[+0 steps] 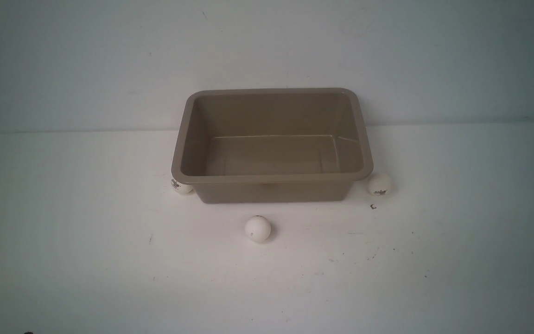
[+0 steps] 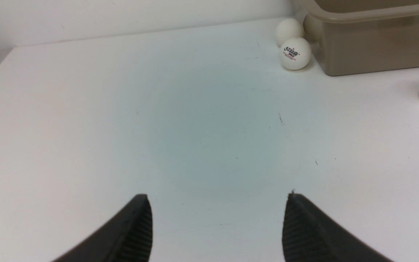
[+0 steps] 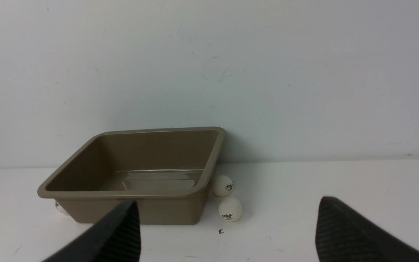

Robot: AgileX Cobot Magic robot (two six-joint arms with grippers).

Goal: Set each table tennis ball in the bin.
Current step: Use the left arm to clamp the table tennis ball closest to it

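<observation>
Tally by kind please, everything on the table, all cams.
bin: 1
table tennis balls: 5 (two at the bin's left side, one in front, two at its right side)
total: 6
A pale shape under the rim, left wrist view, may be a reflection; not counted.

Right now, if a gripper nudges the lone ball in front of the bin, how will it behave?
The ball is a smooth sphere on a flat table, so it would probably roll at a touch. Its matte surface may still be slippery; an off-centre pinch may squirt it out. Small, so likely very light.
</observation>
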